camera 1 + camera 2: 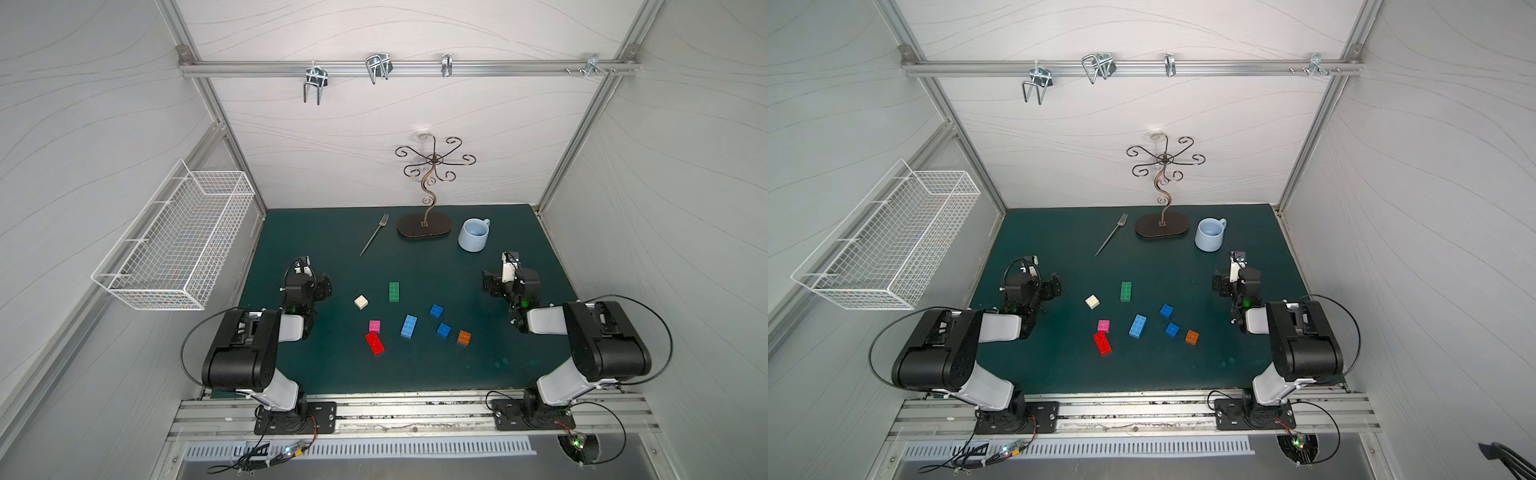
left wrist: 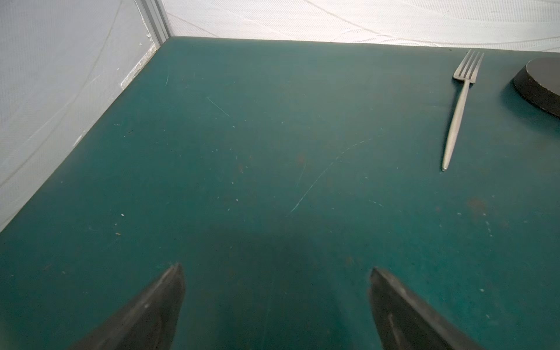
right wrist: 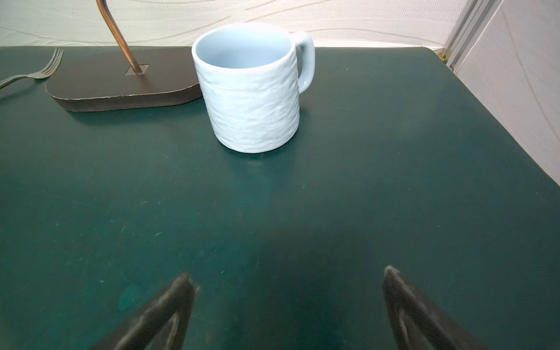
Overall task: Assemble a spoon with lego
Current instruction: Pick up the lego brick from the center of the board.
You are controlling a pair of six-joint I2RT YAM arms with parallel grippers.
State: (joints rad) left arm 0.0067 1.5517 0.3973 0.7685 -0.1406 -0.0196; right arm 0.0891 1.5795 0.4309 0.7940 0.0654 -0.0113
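The lego lies as several loose bricks mid-table in both top views: long green [image 1: 394,291], cream [image 1: 361,302], pink [image 1: 374,326], long red [image 1: 375,343], long light blue [image 1: 409,326], two short blue [image 1: 436,311] [image 1: 444,330] and orange [image 1: 464,337]. None are joined, and the spoon is out of view. My left gripper [image 1: 325,286] hovers left of the bricks, open and empty [image 2: 277,269]. On the right, the right gripper [image 1: 489,283] is also open with nothing in it [image 3: 288,275]. Neither wrist view shows a brick.
A silver fork [image 1: 374,235], a wire stand on a dark oval base [image 1: 424,227] and a light blue mug [image 1: 473,235] stand at the back of the green table [image 1: 415,365]. A white wire basket [image 1: 174,241] hangs on the left wall.
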